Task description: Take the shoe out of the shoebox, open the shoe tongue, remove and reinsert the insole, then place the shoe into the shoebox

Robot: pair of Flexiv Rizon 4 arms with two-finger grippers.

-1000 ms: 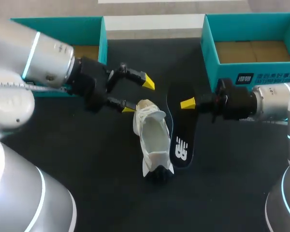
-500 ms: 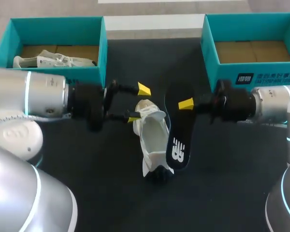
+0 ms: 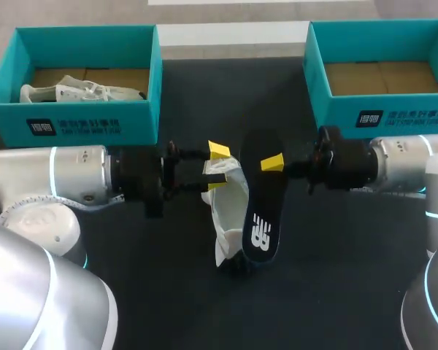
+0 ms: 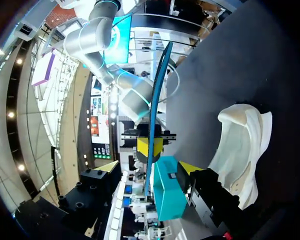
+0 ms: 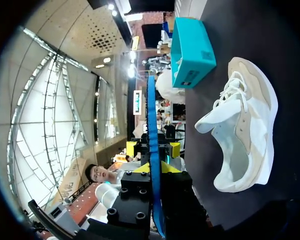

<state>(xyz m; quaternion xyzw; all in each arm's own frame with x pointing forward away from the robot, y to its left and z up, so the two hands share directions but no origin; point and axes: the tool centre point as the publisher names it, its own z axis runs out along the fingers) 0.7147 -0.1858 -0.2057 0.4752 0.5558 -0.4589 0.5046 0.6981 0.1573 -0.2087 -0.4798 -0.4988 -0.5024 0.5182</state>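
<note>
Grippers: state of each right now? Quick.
Left gripper: open, holding nothing, fingers well above the shoe.
Right gripper: shut on the insole.

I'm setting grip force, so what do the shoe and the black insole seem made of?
The shoe: soft white textile with beige, suede-like panels, matte; its tongue folds loosely. The insole: probably thin black foam with a matte top and a white printed logo; seen edge-on it is a slim strip.
</note>
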